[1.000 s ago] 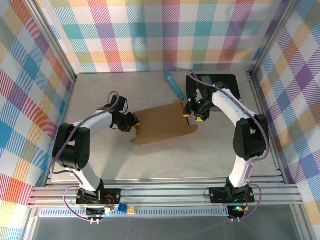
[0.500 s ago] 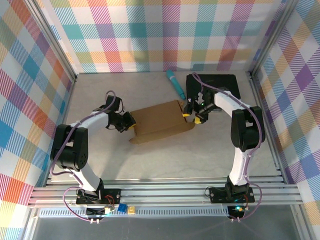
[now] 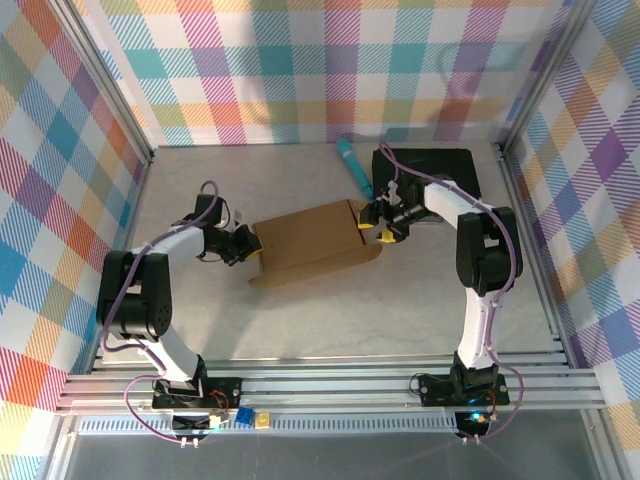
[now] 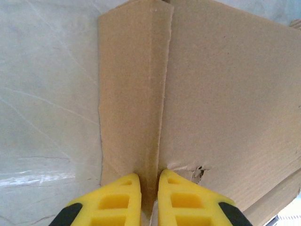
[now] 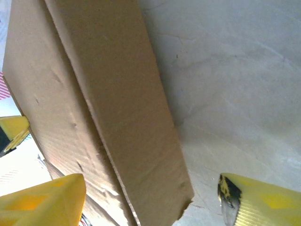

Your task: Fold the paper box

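Pinching the paper box [image 3: 312, 240] at its left end, my left gripper [image 4: 149, 188] has its yellow pads narrowed to a slit. The cardboard's creased edge is caught between them, right where the end flap meets the main panel. The box lies near the middle of the table [image 3: 200, 310], lengthwise between my two arms. Its right end is near the black case [image 3: 445, 175] and the teal pen [image 3: 352, 168]. My right gripper [image 5: 150, 205] is spread wide at that right end, one fingertip on either side of the end flap, gripping nothing (the wrist view leaves bare marble between the far pad and the cardboard).

As I judge it, the step in hand is turning the end flaps up along their creases. To do it well I should hold the left pinch close to the crease, so the flap hinges there rather than buckling at the small tear [image 4: 200, 169] beside my pads. I should also turn it gently, without dragging the whole box sideways. My right fingers ought to close low on their flap as a counter-hold before either wrist rotates.
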Robot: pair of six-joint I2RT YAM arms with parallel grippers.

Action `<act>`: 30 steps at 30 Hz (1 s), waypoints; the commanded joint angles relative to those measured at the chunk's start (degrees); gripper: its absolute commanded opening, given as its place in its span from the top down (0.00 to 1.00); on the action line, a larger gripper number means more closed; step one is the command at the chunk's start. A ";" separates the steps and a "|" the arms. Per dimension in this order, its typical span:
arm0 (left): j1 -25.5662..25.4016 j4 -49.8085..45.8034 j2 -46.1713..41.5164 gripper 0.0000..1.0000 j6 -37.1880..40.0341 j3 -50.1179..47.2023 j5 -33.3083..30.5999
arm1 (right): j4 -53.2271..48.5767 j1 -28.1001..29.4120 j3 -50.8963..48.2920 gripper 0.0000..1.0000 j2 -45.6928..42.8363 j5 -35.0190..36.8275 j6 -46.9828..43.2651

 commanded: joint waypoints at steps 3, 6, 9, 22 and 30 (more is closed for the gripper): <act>3.47 -2.93 -0.16 0.93 8.01 -3.83 2.39 | 4.99 -0.17 0.71 0.20 0.44 -7.00 -1.94; 4.10 -2.91 0.74 0.94 9.09 -3.84 3.38 | 8.80 0.10 -0.12 0.18 1.54 -13.06 -0.10; 4.38 -2.25 1.40 0.94 9.02 -3.51 3.69 | 11.70 1.24 -0.51 0.18 2.47 -17.17 1.81; 6.39 -2.42 2.16 0.95 10.24 -4.18 3.16 | 12.25 2.71 -6.99 0.17 -0.51 -9.54 -0.08; 6.97 -2.48 2.96 0.95 10.63 -4.02 3.30 | 16.94 5.19 -6.33 0.17 4.21 -15.74 4.00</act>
